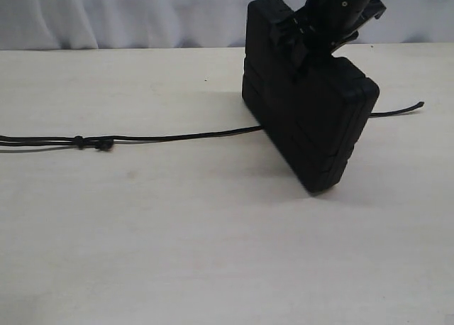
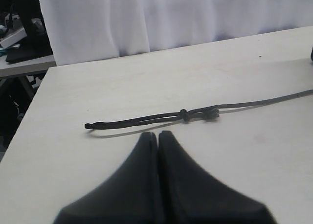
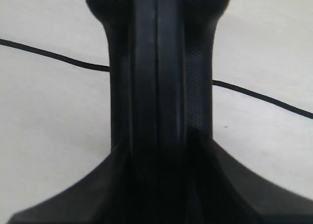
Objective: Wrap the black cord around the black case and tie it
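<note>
— Case [image 1: 312, 119]?
— Upper right, stood on edge, tilted. My right claw [image 1: 312, 41] straddles its pebbled top rim; grip unclear. Left claw [image 2: 158, 134] closed.
— Cord [image 1: 177, 136]?
— Braided, knotted, flat from left edge past case. Broad pale table [image 1: 213, 254] below.

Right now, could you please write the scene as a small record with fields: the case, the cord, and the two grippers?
case: flat rectangular black hard-plastic case, standing on one edge on the pale wooden table
cord: long thin black braided cord, flat on the table, running past the case's foot and out at both sides; not wrapped
knots: small knots on the left arm's side
right gripper: at the case's top edge, one jaw on each side; grip unclear
left gripper: shut, empty, above the table near the cord's looped end
</note>
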{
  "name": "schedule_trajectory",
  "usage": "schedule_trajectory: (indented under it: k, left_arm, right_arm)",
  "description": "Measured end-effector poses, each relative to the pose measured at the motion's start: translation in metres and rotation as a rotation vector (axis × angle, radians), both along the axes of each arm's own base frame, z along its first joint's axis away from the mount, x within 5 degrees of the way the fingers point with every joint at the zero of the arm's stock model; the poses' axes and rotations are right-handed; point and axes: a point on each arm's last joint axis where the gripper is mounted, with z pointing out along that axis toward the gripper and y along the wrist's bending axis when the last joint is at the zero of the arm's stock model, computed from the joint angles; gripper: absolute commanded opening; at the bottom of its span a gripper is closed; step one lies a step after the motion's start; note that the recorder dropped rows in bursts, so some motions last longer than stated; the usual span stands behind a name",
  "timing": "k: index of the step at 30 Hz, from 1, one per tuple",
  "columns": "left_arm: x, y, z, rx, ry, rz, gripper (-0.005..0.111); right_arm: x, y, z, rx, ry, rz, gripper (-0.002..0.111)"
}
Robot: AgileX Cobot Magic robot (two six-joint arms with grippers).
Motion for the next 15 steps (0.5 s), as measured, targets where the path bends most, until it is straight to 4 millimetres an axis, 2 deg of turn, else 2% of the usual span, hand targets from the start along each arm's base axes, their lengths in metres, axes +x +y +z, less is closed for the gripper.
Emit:
schedule_trajectory:
  k: [15]
  left_arm:
    - [0.0,0.0,0.0,0.0,0.0,0.0,0.0]
  right_arm:
    - [0.0004,-0.0017,0.0049,-0.017,-0.016,0.001,0.03]
